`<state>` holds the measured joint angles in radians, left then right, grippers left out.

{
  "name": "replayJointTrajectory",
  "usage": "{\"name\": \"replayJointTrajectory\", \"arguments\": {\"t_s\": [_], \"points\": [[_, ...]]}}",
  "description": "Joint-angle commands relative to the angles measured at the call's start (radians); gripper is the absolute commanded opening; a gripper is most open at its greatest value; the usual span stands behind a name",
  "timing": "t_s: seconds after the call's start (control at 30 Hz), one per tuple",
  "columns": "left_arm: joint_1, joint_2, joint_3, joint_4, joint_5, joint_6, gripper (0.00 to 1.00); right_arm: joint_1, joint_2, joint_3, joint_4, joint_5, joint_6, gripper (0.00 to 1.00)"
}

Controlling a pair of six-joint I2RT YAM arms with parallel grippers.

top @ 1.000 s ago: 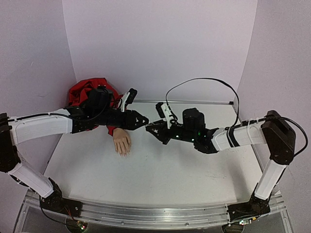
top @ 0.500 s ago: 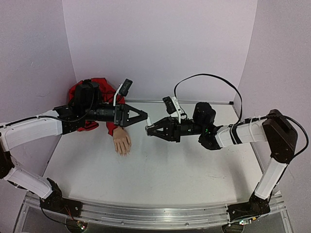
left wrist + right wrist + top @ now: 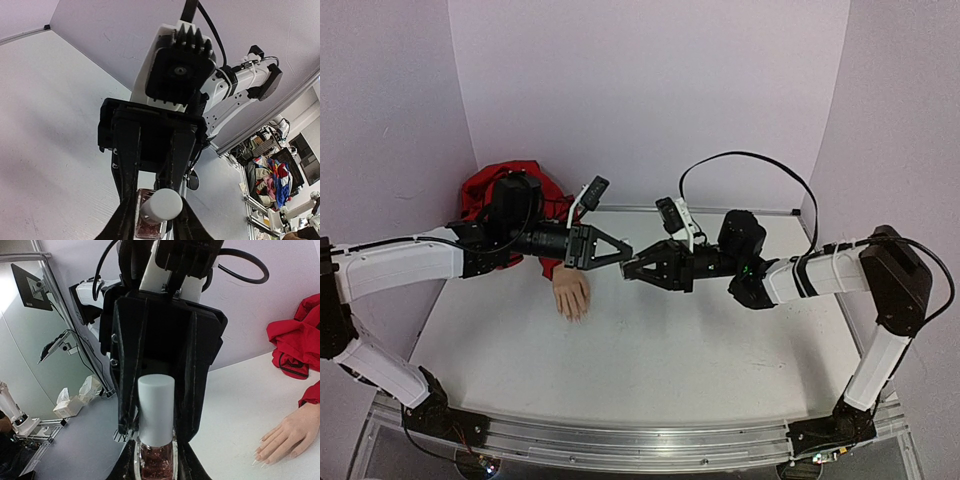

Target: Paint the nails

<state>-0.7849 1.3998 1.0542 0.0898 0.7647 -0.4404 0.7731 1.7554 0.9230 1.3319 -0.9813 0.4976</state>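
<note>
Two arms, alike in build. Long links of the left arm and right arm shelled in white, jointed with black motor housings. Black bases, bolted to a silver rail. Wrists all black, ending in black left fingers and right fingers, flat-sided and tapering to points. On each wrist a small black camera on a white bracket. Thin black cable looping above the right forearm; a second cable run along the left one. Tiny green light on the right wrist. Seen from the left wrist camera, a square black motor block with ribbed fins and a round hub, set in a white housing.
</note>
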Motion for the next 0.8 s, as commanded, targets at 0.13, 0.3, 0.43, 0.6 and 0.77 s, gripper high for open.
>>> {"name": "replayJointTrajectory", "arguments": {"t_s": [0.13,0.3,0.43,0.6,0.77], "points": [[-0.010,0.001,0.055,0.045,-0.064,0.022,0.05,0.013,-0.049,0.013,-0.083,0.187,-0.191,0.00],[-0.019,-0.008,0.027,0.033,-0.276,-0.010,0.00,0.259,-0.094,0.011,-0.325,1.406,-0.595,0.00],[-0.025,0.007,0.026,0.015,-0.354,-0.036,0.00,0.297,-0.049,0.007,-0.236,1.602,-0.620,0.00],[-0.025,0.013,0.042,0.004,-0.303,-0.039,0.04,0.279,-0.073,-0.008,-0.231,1.251,-0.584,0.00],[-0.020,-0.013,0.043,0.005,-0.195,-0.017,0.37,0.189,-0.137,-0.038,-0.231,0.715,-0.467,0.00]]}}
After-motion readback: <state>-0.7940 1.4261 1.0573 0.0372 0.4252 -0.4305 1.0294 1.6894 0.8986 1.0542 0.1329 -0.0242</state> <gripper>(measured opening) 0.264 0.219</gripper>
